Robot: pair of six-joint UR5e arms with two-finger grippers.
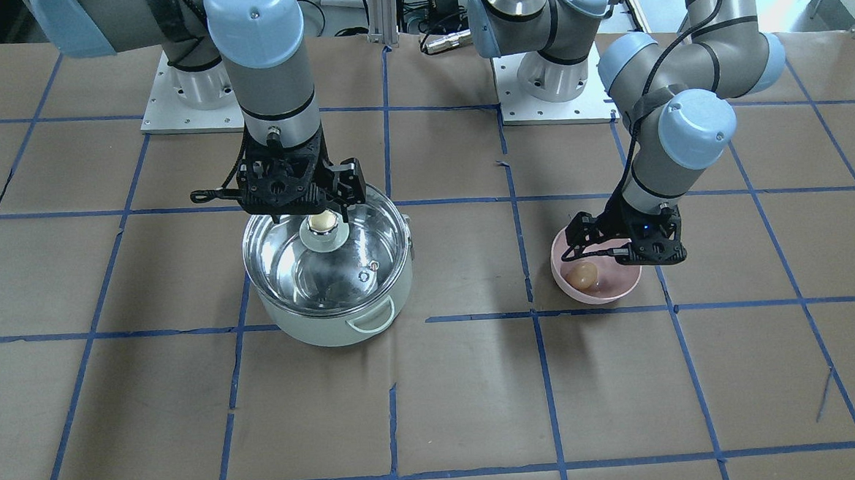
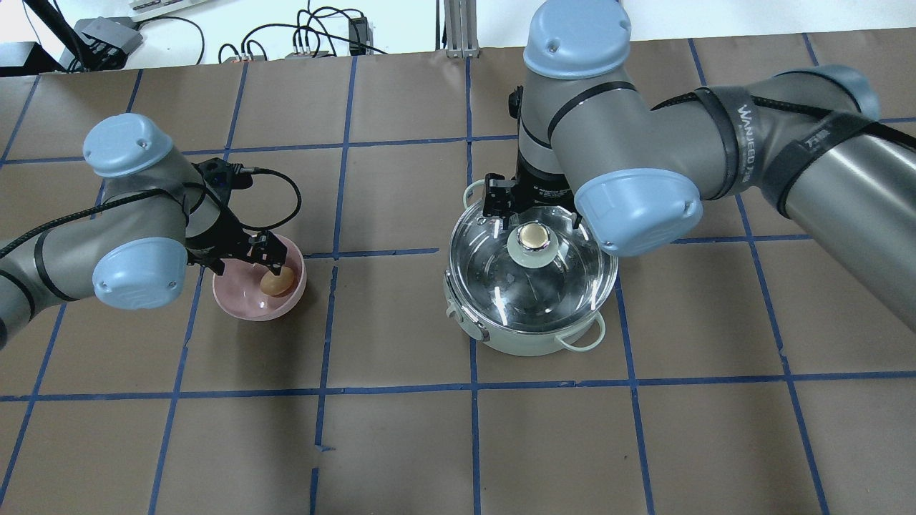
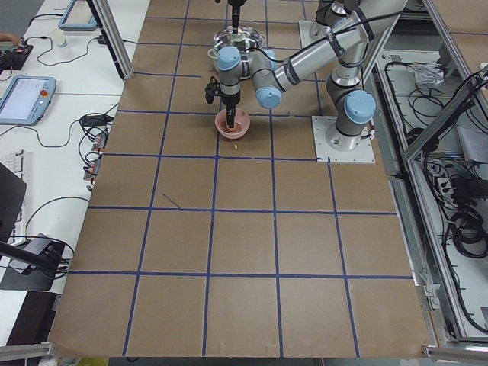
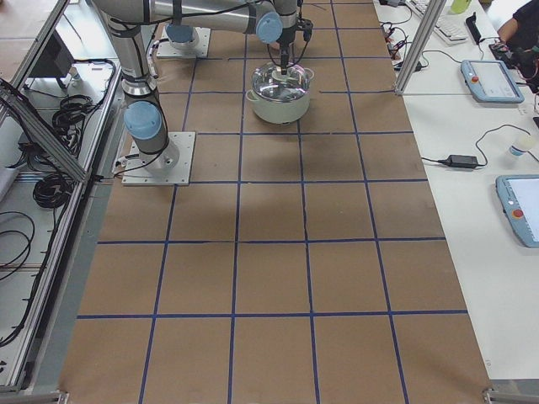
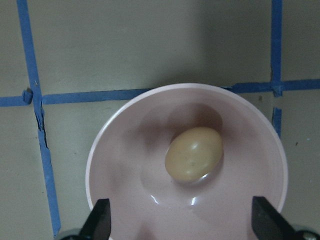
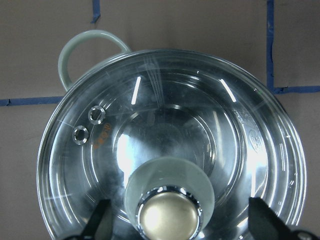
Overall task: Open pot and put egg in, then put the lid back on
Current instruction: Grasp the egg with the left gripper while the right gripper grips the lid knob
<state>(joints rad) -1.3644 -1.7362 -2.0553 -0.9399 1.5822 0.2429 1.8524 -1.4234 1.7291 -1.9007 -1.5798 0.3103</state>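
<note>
The mint-green pot (image 2: pixel 529 345) stands on the table with the glass lid (image 2: pixel 565 275) resting on it; the lid (image 6: pixel 200 115) is closed. My right gripper (image 2: pixel 533 220) is open, low over the lid, its fingers on either side of the cream-gold knob (image 6: pixel 169 215) and apart from it. The tan egg (image 5: pixel 194 153) lies in a pink bowl (image 5: pixel 120 150). My left gripper (image 2: pixel 268 261) is open just above the bowl (image 2: pixel 243 304), fingers spread wide of the egg (image 2: pixel 277 280). In the front-facing view the pot (image 1: pixel 329 325) is left and the egg (image 1: pixel 581 274) right.
The table is covered in brown paper with a blue tape grid (image 2: pixel 336 250). The two arm base plates (image 1: pixel 194 106) sit at the robot's side. The pot's loop handles (image 6: pixel 85 50) stick out at its sides. Pot and bowl stand about one grid square apart.
</note>
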